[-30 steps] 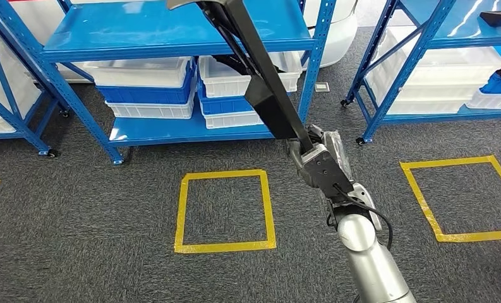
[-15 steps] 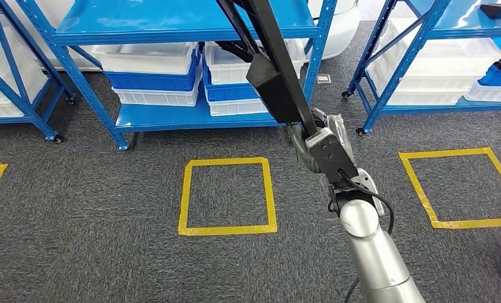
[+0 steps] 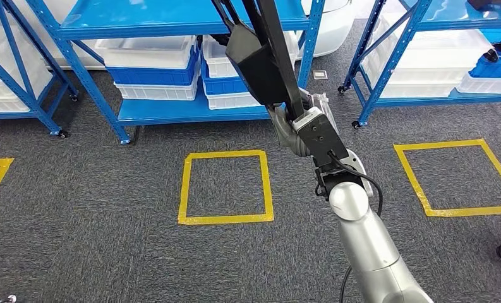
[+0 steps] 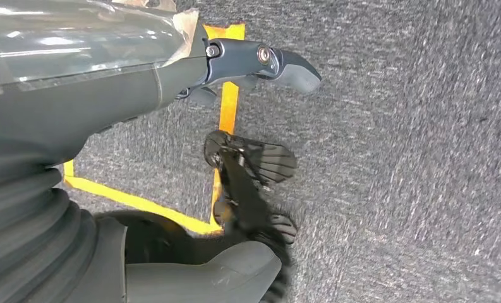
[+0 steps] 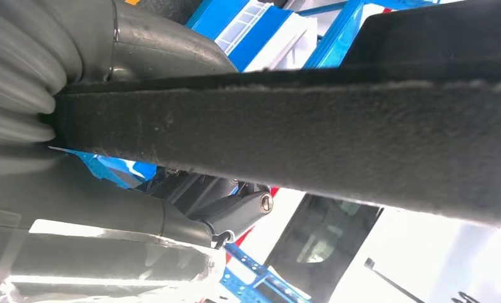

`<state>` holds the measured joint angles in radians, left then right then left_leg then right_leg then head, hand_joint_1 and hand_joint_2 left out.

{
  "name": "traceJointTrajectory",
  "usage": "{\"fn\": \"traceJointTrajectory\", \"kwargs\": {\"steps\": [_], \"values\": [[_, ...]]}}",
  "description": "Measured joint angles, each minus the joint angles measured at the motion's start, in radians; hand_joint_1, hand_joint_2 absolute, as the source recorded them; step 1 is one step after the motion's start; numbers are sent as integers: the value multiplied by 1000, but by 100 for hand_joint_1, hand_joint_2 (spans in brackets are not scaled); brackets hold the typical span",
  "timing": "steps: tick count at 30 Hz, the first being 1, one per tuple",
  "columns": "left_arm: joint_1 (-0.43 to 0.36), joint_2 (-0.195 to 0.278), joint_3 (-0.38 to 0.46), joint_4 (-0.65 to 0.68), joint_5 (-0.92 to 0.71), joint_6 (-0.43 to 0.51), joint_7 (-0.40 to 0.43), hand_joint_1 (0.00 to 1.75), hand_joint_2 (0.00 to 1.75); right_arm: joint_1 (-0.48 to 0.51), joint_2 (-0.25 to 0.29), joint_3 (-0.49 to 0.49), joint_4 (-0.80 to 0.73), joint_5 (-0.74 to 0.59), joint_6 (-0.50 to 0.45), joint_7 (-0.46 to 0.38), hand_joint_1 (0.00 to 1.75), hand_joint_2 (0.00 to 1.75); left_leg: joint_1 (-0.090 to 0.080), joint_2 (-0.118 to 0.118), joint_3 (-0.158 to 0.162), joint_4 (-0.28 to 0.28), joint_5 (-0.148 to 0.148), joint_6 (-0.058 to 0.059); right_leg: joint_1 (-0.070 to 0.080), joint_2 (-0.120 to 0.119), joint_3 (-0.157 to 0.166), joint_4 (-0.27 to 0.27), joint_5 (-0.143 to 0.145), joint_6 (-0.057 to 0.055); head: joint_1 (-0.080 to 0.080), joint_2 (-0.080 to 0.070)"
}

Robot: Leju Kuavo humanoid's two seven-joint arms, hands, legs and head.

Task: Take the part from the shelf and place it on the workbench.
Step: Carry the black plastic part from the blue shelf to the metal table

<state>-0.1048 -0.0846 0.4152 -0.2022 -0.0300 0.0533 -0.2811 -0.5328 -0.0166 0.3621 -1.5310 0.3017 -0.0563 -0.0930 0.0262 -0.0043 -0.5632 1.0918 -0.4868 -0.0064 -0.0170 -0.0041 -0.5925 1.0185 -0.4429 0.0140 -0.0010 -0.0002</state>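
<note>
- Above the grey carpet, your right hand (image 3: 298,123) grips the long black part (image 3: 260,57), fingers wrapped round its lower end; the part slants up and away, crossing in front of the blue shelf (image 3: 172,28).
- Close up from the right wrist, you see the part (image 5: 298,139) as a rough black bar clamped against the hand.
- Your left hand (image 4: 172,69) hangs over the carpet beside yellow floor tape (image 4: 225,107), holding nothing, thumb and fingers apart.
- Ahead lies a yellow tape square (image 3: 225,187); white and blue bins (image 3: 153,69) sit on the shelf.
</note>
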Motion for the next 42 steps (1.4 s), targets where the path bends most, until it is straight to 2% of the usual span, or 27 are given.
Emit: {"fn": "traceJointTrajectory", "kwargs": {"steps": [2,4,5,7,9,10,11,12,13,14,16,18,20,22,24,25,26,27,29,31,33,35,36,37,39,41,42], "values": [[-2,1,7,0,0,0,-3,0,175,-13,0,7,0,-2,-1,1,175,175,-7,-4,27,-56,-10,5,4,-1,-9,2,13,17,2,0],[-3,2,12,0,1,0,-4,0,175,-21,0,12,0,-3,-1,2,175,175,-11,-1,18,-67,-2,17,5,0,-20,6,17,32,2,0],[-3,2,14,0,2,0,-4,0,175,-23,-1,14,0,-4,-1,2,175,175,-11,1,12,-72,5,27,5,1,-32,22,2,32,3,0],[-3,2,16,1,2,0,-4,0,175,-23,-2,17,1,-4,-1,2,175,175,-12,5,-8,-77,23,48,5,1,-68,110,-68,20,5,0],[-3,3,18,1,2,0,-4,0,175,-23,-2,21,1,-4,-1,2,175,175,-17,6,-32,-76,41,58,4,1,-104,241,-137,12,7,0],[-3,4,19,1,2,0,-4,0,175,-23,-3,22,1,-5,-1,2,175,175,-19,7,-44,-76,50,60,4,1,-109,286,-149,16,6,0],[-3,4,19,1,3,0,-4,0,175,-23,-3,23,2,-5,-1,2,175,175,-22,7,-55,-75,59,61,5,1,-98,297,-143,23,7,0],[-3,4,20,1,3,1,-4,0,175,-23,-4,24,3,-6,-1,3,175,175,-24,7,-65,-75,69,60,6,1,-71,272,-123,30,7,0],[-3,4,21,1,3,1,-5,0,175,-25,-4,25,3,-8,-2,3,175,175,-26,7,-75,-75,77,60,8,1,-28,215,-99,34,7,0],[-3,4,21,1,3,2,-5,0,175,-27,-4,26,3,-11,-2,3,175,175,-28,7,-83,-75,85,58,11,1,19,144,-85,32,7,0],[-4,4,23,1,4,4,-5,0,175,-38,-2,29,4,-20,-3,3,175,175,-30,8,-95,-76,104,50,21,2,98,11,-85,19,6,0],[-3,4,24,2,4,7,-5,0,175,-47,-1,31,4,-28,-4,3,175,175,-30,10,-101,-82,125,41,29,4,120,-39,-90,9,5,0],[-1,8,27,4,5,10,-5,0,175,-50,0,32,8,-34,-6,3,175,175,-30,4,-110,-78,122,30,16,3,107,-44,-70,-3,4,0],[1,11,32,5,4,16,-11,0,175,-55,5,34,13,-36,-9,2,175,175,-27,-2,-132,-20,52,15,2,1,88,-51,-45,-22,0,0],[2,11,36,6,3,24,-21,0,175,-61,9,36,18,-37,-14,2,175,175,-19,-3,-162,104,-40,1,4,0,66,-50,-26,-32,-3,0],[2,12,37,6,3,26,-24,0,175,-63,10,36,22,-36,-16,1,175,175,-13,-3,-173,164,-60,-6,4,-1,54,-49,-17,-32,-3,0],[2,13,38,6,3,28,-26,0,175,-64,11,37,25,-34,-18,1,175,175,-7,-1,-172,200,-55,-14,2,-1,42,-47,-8,-29,-3,0],[2,15,39,6,2,29,-27,0,175,-65,11,38,29,-33,-19,0,175,175,1,0,-158,204,-32,-21,0,-2,30,-44,-1,-25,-4,0],[0,17,41,6,2,31,-26,0,175,-66,11,39,34,-28,-23,-1,175,175,17,2,-83,118,16,-36,-6,-2,6,-30,11,-15,-4,0],[-3,19,42,6,1,33,-25,0,175,-71,14,40,37,-25,-26,-5,175,175,20,-1,-3,0,6,-41,-5,-1,-17,-13,18,-4,-5,0],[-5,20,43,6,1,35,-24,0,175,-78,16,41,40,-24,-30,-10,175,175,13,-4,21,-55,-20,-27,1,-1,-33,-5,29,12,-5,0],[-3,20,43,6,0,39,-22,0,175,-81,17,43,45,-22,-33,-15,175,175,8,-3,11,-66,-17,-1,3,0,-43,-5,39,30,-3,0],[-3,20,43,6,0,41,-21,0,175,-81,17,44,49,-21,-33,-17,175,175,6,-2,5,-67,-9,13,2,0,-53,4,33,34,-2,0],[-2,20,44,6,0,42,-20,0,175,-81,16,44,52,-19,-34,-18,175,175,5,-1,-1,-69,-1,25,0,0,-70,33,14,33,1,0],[-2,21,45,6,0,44,-17,0,175,-82,16,45,60,-13,-36,-23,175,175,1,0,-17,-70,13,42,-2,0,-122,155,-54,23,5,0],[-1,22,48,6,0,48,-14,0,175,-82,16,48,69,-3,-39,-28,175,175,-4,-2,-32,-69,25,48,-1,1,-163,280,-108,20,8,0],[0,23,49,6,0,50,-13,0,175,-82,17,50,74,1,-41,-30,175,175,-7,-4,-38,-69,29,49,-1,1,-166,306,-118,22,8,0]]}}
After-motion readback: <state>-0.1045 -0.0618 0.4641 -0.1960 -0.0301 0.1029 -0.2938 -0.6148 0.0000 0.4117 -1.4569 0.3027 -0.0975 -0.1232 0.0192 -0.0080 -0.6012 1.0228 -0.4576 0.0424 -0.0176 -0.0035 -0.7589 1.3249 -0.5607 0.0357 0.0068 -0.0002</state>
